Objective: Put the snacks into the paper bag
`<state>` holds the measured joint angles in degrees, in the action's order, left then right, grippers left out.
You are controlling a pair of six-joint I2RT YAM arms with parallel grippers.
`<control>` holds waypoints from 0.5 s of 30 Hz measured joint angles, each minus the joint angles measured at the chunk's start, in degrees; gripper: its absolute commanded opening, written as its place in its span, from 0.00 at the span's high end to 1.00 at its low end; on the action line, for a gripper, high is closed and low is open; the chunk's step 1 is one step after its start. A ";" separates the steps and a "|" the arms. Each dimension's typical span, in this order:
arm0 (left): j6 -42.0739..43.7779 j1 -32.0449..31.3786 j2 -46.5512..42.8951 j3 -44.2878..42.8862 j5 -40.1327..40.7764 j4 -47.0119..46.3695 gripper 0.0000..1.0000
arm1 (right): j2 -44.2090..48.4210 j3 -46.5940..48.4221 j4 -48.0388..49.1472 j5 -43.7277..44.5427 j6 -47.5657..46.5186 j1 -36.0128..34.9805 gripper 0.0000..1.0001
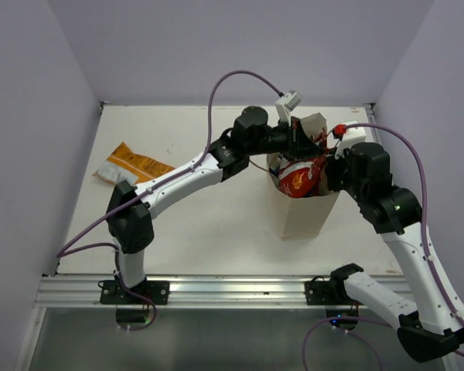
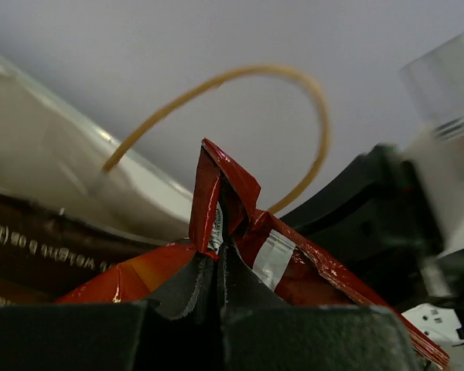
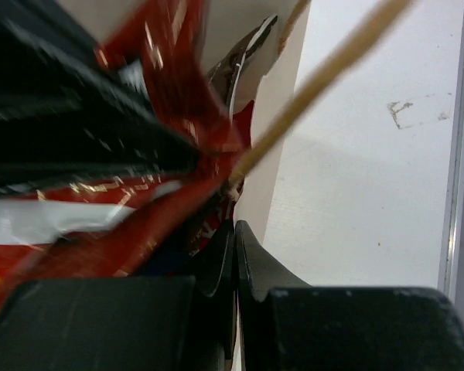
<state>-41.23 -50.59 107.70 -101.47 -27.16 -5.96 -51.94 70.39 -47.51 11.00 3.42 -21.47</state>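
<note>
**A:** Where's the red packet (image 1: 300,179)?

**B:** It's at the mouth of the bag (image 1: 305,218), lying across the opening and mostly below the rim. The left tool (image 2: 219,259) is clamped on its top corner. The bag stands upright on the desk (image 1: 201,224), right of centre.

**A:** And the right tool (image 3: 236,236)?

**B:** Its jaws are pressed together. As far as I can judge they're on the bag's rim, because the paper edge runs down into them.

**A:** What could go wrong?

**B:** The packet sits crosswise and looks wide for the gap. Still, if it's let go here, I think it drops down into the bag. Pushing it down could snag the handle (image 2: 294,77), which loops just beside the pinched corner, or buckle the paper wall. The bag is tall and light, so if the right tool slips, a sideways shove from the left arm could tip it.

**A:** Anything inside?

**B:** A brown packet (image 2: 39,255) seems to sit in the bag just beside the red one, and it may block the way down.

**A:** How does the red packet look?

**B:** It's glossy, crinkled foil, red shading to orange, with a white patch. The gripped corner is folded into a peak.

**A:** Any others out?

**B:** An orange packet (image 1: 131,164) lies flat at the desk's far left, well apart from the bag.
</note>
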 measured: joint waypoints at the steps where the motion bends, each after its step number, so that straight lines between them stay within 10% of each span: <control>1: -0.04 -0.11 -0.31 2.84 0.00 -0.17 1.00 | 0.00 -0.02 0.00 0.00 0.00 0.00 0.98; 8: 0.42 -1.36 -3.80 14.62 0.94 -1.31 1.00 | 0.00 -0.02 0.13 0.00 0.02 -0.02 0.98; 10: 1.75 -2.10 -4.81 15.63 2.29 -0.79 0.83 | 0.00 -0.02 0.13 0.00 0.02 -0.17 0.98; 13: 4.35 -2.84 -5.35 15.58 3.48 0.20 0.29 | 0.00 -0.02 0.13 -0.02 0.02 -0.26 0.98; 15: 6.32 -3.30 -5.42 14.12 4.85 2.34 0.17 | -0.02 -0.02 0.13 0.00 0.02 -0.26 0.98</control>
<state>-34.92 -53.89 102.28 -87.35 -22.31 -3.62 -51.96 70.37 -47.37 11.00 3.44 -21.74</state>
